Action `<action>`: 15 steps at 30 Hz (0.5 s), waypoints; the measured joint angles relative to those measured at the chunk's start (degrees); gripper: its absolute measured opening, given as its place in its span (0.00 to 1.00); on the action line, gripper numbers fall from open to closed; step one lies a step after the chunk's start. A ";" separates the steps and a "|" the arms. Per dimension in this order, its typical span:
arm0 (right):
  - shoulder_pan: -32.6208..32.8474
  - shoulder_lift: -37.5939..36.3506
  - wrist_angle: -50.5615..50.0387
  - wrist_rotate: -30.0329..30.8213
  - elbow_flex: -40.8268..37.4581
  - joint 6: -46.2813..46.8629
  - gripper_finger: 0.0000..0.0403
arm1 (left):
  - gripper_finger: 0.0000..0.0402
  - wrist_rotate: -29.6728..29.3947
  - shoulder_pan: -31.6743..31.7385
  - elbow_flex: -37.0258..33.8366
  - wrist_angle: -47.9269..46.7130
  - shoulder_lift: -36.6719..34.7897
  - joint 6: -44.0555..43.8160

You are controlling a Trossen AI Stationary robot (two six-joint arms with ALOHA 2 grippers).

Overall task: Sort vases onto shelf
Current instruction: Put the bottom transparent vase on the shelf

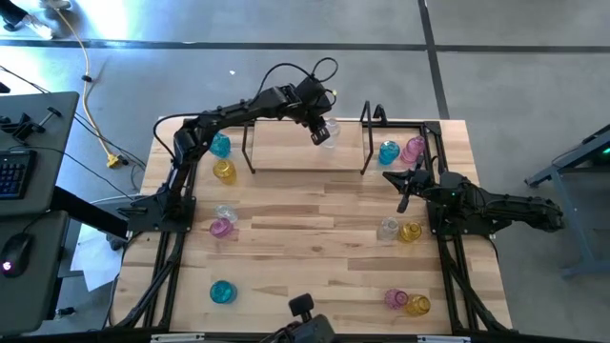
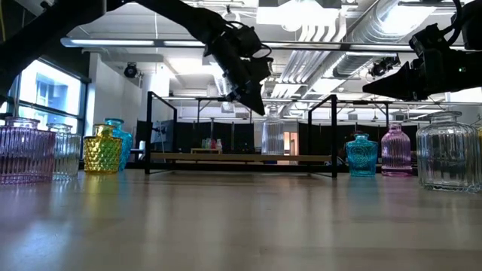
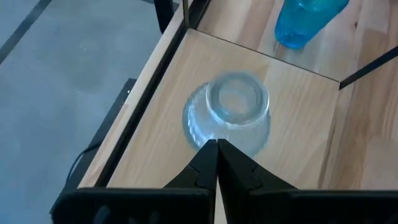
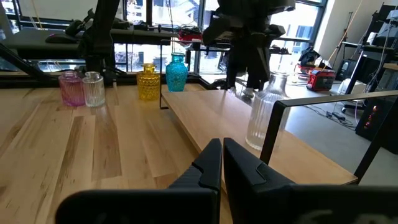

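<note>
While the left gripper hangs closed and empty just above a clear vase standing on the shelf, that vase looks placed and let go. Right gripper waits closed by the teal and pink vases, likely next. Remaining vases sit scattered across the table.

- Ribbed clear glass is seen on the vase on the black-framed shelf.
- A diamond-patterned yellow vase is shown.
- The worktop is pale wood-grained.
</note>
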 joint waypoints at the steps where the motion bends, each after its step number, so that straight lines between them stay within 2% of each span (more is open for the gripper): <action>1: 0.02 0.00 -0.01 -0.01 0.01 0.00 0.00 | 0.00 0.06 0.03 0.00 -0.50 -0.27 -0.44; 5: 0.01 0.00 -0.01 -0.02 0.01 0.00 0.00 | 0.00 1.63 0.33 0.07 -5.47 -1.64 -1.03; 9: 0.02 0.00 0.00 -0.02 0.01 0.00 0.00 | 0.00 7.55 -0.86 0.07 -8.68 -1.37 -2.35; 15: 0.00 -0.01 -0.01 -0.01 0.00 0.00 0.00 | 0.00 7.06 -3.73 0.04 -3.41 1.36 -1.39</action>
